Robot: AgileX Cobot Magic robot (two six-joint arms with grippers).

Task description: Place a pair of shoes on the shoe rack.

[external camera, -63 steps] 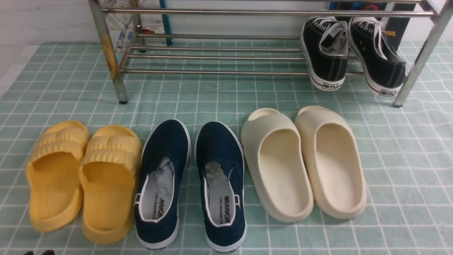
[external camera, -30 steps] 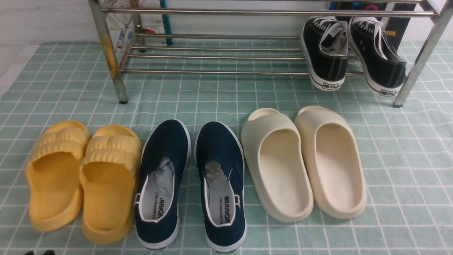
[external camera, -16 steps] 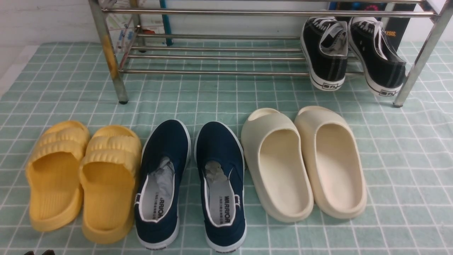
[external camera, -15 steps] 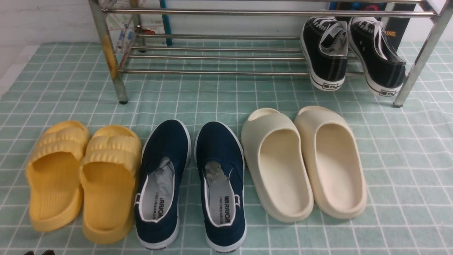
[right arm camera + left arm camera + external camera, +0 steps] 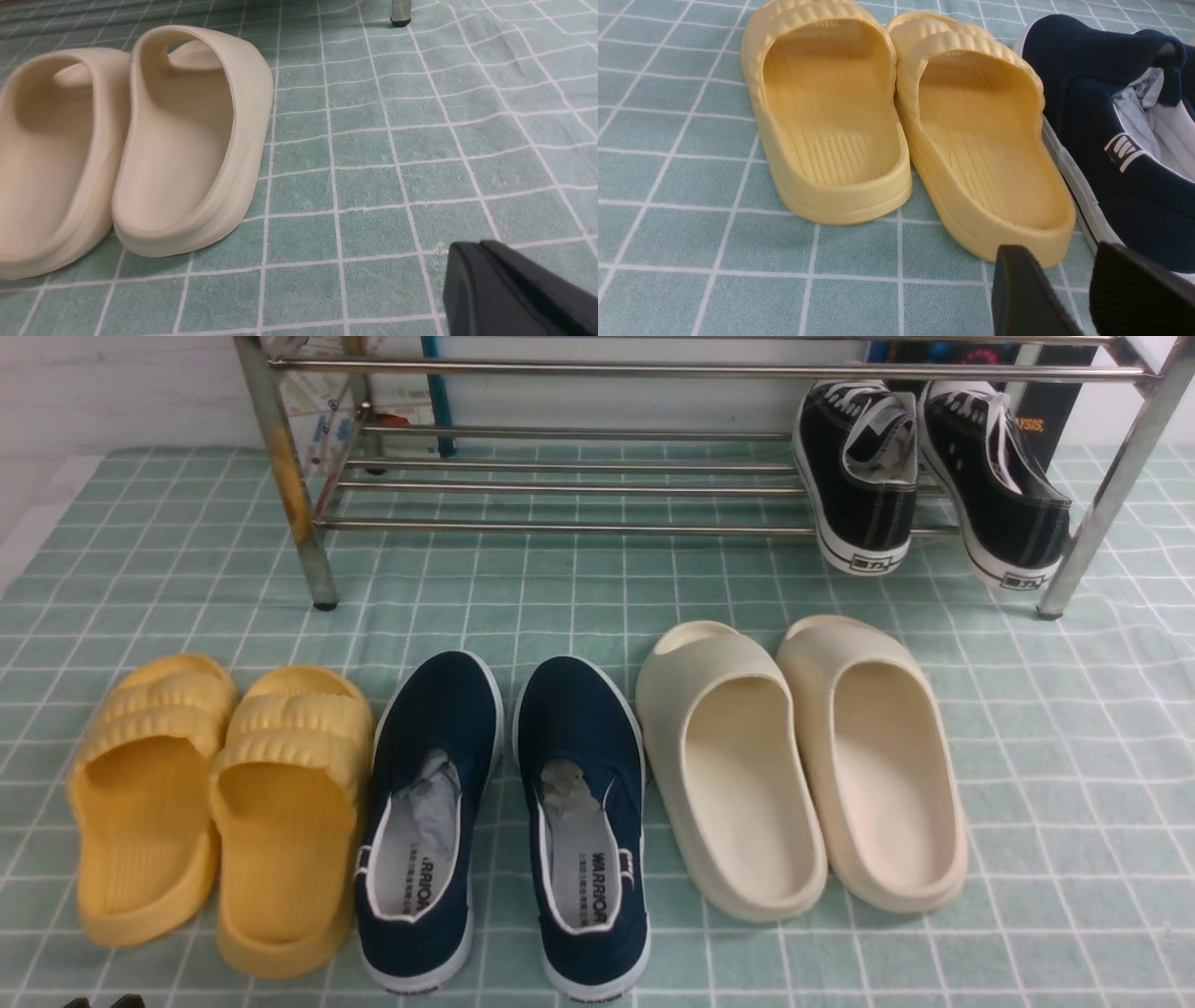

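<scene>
The pair of shoes, two black sneakers with white laces (image 5: 859, 476) (image 5: 1004, 485), rests side by side on the low bars at the right end of the shoe rack (image 5: 560, 527), heels hanging over the front bar towards me. No gripper touches them. My left gripper (image 5: 1059, 249) hovers low over the cloth in front of the yellow slippers, open and empty; only its tips (image 5: 101, 1001) show at the bottom edge of the front view. In the right wrist view my right gripper (image 5: 472, 249) is shut on nothing, above the cloth beside the cream slides.
On the green checked cloth (image 5: 1074, 756) stand a row of yellow slippers (image 5: 215, 803), navy slip-ons (image 5: 504, 821) and cream slides (image 5: 803, 765). The rack's legs (image 5: 303, 523) (image 5: 1097, 513) stand on the cloth behind them. A dark box (image 5: 1050, 401) is behind the rack.
</scene>
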